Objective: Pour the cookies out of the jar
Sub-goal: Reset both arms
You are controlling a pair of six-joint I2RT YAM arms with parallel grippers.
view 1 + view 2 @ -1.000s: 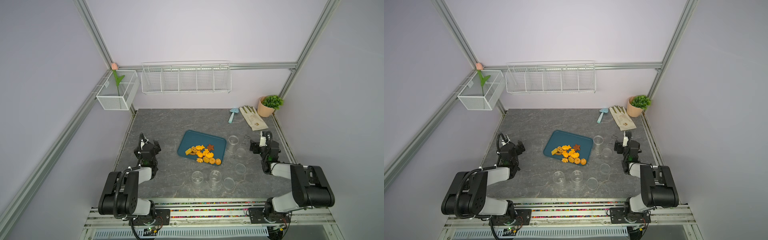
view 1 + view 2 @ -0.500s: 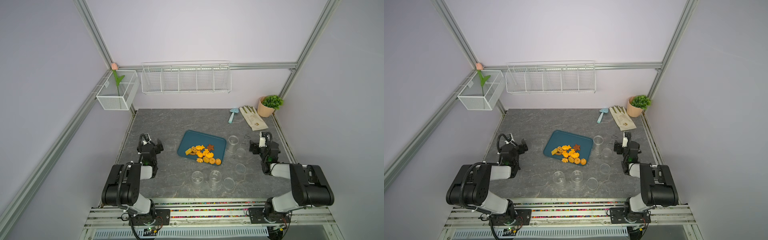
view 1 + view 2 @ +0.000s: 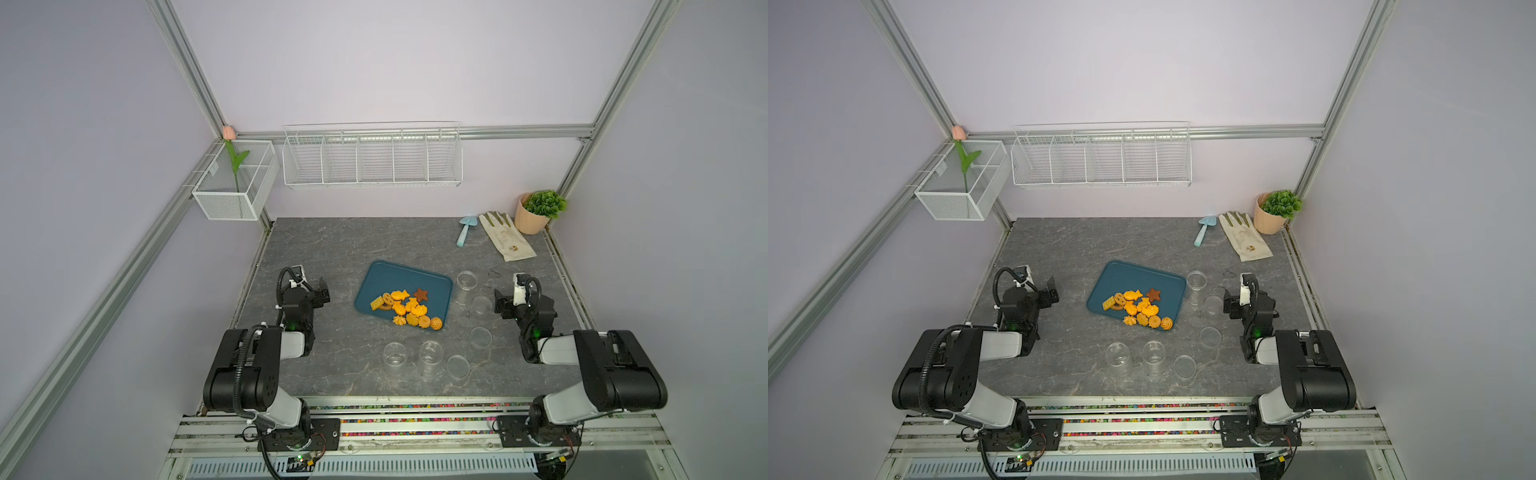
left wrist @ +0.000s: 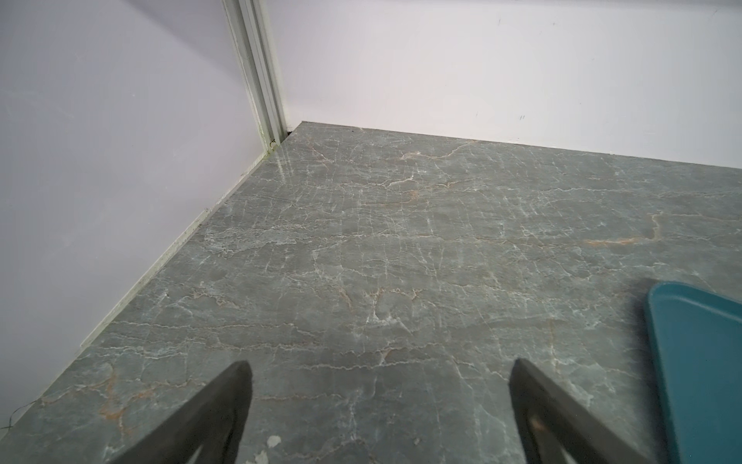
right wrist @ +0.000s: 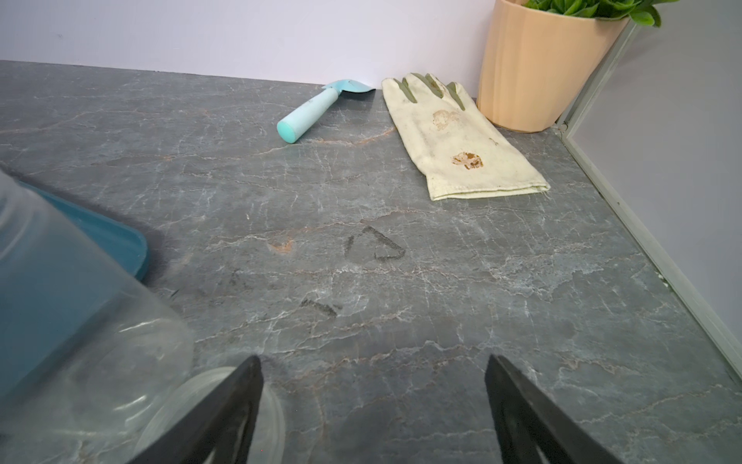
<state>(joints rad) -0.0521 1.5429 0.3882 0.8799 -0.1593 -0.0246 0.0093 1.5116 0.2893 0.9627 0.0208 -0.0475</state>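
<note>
The cookies (image 3: 405, 308) (image 3: 1138, 308), orange-yellow with one brown star, lie heaped on a teal tray (image 3: 399, 276) (image 3: 1133, 274) in both top views. An empty clear jar (image 3: 465, 284) (image 3: 1196, 282) stands upright at the tray's right edge; it fills one side of the right wrist view (image 5: 72, 321). My left gripper (image 3: 322, 293) (image 4: 379, 373) is open over bare table left of the tray. My right gripper (image 3: 500, 305) (image 5: 373, 369) is open, empty, right of the jar, one finger over a clear lid (image 5: 271, 418).
Two more empty jars (image 3: 394, 358) (image 3: 430, 357) and loose clear lids (image 3: 481, 336) (image 3: 458, 366) sit toward the front. At the back right lie a blue trowel (image 3: 464, 230), a glove (image 3: 507, 241) and a potted plant (image 3: 536, 212). Wire baskets hang on the walls.
My left gripper has shifted a little to the right. The right arm has shifted slightly toward the front; the jars and cookies have not moved.
</note>
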